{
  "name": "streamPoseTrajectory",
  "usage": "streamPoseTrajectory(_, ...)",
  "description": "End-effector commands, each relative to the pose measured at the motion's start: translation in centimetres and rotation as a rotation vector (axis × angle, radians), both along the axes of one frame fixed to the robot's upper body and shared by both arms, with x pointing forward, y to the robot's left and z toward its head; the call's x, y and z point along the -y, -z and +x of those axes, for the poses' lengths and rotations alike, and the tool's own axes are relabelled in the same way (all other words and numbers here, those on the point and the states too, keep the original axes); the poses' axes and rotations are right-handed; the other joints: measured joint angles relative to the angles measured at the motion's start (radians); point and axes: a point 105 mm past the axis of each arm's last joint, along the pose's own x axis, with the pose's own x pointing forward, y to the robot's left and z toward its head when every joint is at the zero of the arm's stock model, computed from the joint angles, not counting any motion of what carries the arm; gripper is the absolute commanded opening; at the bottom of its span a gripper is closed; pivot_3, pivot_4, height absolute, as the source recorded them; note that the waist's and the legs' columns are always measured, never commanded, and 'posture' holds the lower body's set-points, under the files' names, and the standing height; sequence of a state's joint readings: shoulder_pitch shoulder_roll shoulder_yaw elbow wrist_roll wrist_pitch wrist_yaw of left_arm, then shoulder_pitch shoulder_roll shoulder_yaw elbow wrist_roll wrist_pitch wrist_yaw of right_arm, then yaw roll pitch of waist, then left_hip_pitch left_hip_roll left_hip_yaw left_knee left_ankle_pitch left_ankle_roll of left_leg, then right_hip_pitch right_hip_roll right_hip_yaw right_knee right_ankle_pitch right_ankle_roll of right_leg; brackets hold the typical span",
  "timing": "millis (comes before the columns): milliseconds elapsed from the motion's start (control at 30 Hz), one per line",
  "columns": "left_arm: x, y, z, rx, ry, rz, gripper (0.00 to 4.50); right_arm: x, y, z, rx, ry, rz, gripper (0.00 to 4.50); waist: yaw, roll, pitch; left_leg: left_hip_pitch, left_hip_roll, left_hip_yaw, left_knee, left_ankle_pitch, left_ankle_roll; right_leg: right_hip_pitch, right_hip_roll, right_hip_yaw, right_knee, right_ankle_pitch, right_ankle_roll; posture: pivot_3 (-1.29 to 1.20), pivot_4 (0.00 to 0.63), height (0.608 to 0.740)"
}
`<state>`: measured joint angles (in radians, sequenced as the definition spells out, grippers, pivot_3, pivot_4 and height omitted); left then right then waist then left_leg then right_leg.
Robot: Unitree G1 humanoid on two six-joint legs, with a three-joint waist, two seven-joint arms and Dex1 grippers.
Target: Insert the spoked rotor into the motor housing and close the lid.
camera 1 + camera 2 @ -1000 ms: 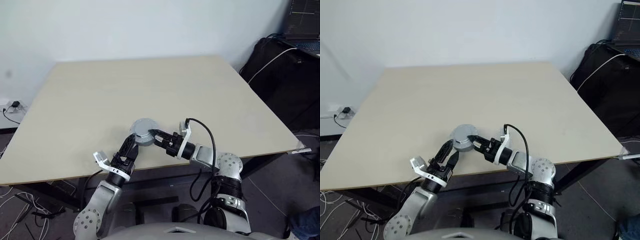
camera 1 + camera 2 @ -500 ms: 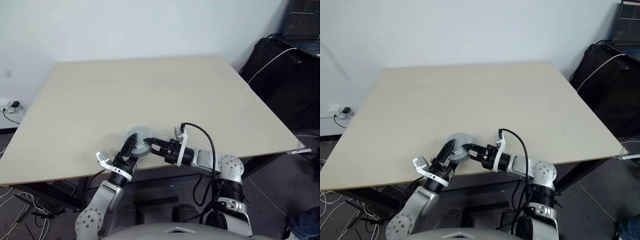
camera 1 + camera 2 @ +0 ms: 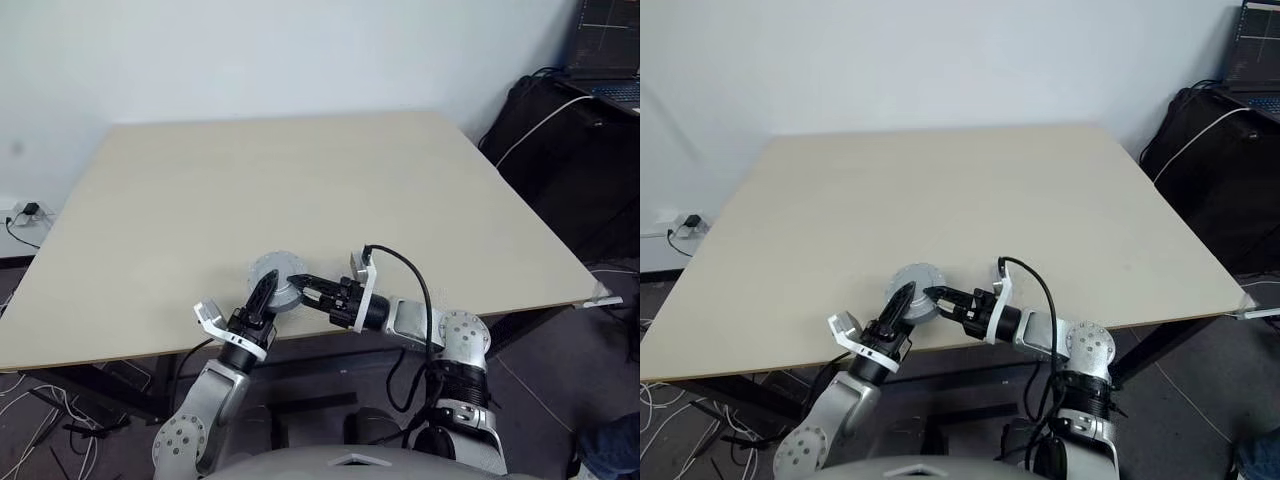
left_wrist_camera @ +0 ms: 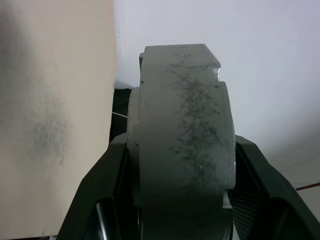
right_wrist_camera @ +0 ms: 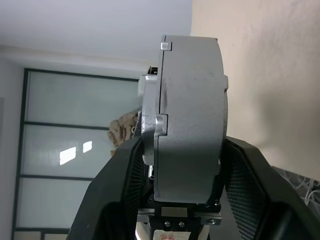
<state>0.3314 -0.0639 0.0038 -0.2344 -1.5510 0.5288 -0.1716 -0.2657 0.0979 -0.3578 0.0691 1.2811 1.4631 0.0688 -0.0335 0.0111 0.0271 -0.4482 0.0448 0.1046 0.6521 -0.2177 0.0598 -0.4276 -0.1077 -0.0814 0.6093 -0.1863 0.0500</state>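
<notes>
Both grippers pinch the closed motor at the table's near edge.

We have the left gripper (image 3: 263,297) and the right gripper (image 3: 303,291) each clamped flat across the grey motor housing (image 3: 276,279). In both wrist views it stands edge-on between our fingers, and the lid (image 5: 150,120) shows seated against it. We judge it heavy, rigid and smooth, likely to slip; grip across the flat faces. Beyond our fingertips lies the table (image 3: 300,190).

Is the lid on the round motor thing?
On. The lid sits flush against the housing, both grippers clamping them.
</notes>
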Motion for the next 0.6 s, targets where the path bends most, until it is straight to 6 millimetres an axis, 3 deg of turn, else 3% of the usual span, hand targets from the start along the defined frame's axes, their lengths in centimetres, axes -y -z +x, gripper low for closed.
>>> streamPoseTrajectory(33,2.0,-1.5,0.6,0.034,-0.008,-0.1,2.1,-0.2,-2.3,0.4,0.116,0.005,0.032,2.42,0.0,0.0,0.0,0.0,0.0,0.0,0.0,0.0,0.0,0.0,0.0,0.0,0.0,0.0,0.0,0.0,0.0,0.74)
streamPoseTrajectory(233,1.6,-1.4,0.7,0.036,-0.028,-0.067,2.1,0.6,-2.3,0.7,0.163,0.025,-0.031,4.34,0.001,0.0,0.0,0.0,0.0,0.0,0.0,0.0,0.0,0.0,0.0,0.0,0.0,0.0,0.0,0.0,0.0,0.74)
streamPoseTrajectory(267,1.5,-1.4,0.8,0.035,-0.032,-0.059,2.1,0.8,-2.2,0.7,0.178,0.03,-0.063,4.5,0.002,0.0,0.0,0.0,0.0,0.0,0.0,0.0,0.0,0.0,0.0,0.0,0.0,0.0,0.0,0.0,0.0,0.74)
streamPoseTrajectory(467,0.5,-1.5,1.2,0.049,-0.067,-0.013,2.1,1.8,-1.3,1.3,0.568,0.079,-0.533,4.5,0.008,-0.001,0.0,0.0,-0.001,0.0,0.0,0.0,0.0,0.0,0.0,0.0,0.0,0.0,0.0,0.0,0.0,0.74)
streamPoseTrajectory(600,-0.5,-1.3,2.1,0.046,-0.097,0.039,2.1,3.0,0.2,2.1,0.946,0.115,-0.843,4.5,0.011,-0.002,0.0,0.001,-0.001,0.0,0.001,0.0,0.0,0.001,0.0,0.0,0.0,0.0,0.0,0.0,0.0,0.74)
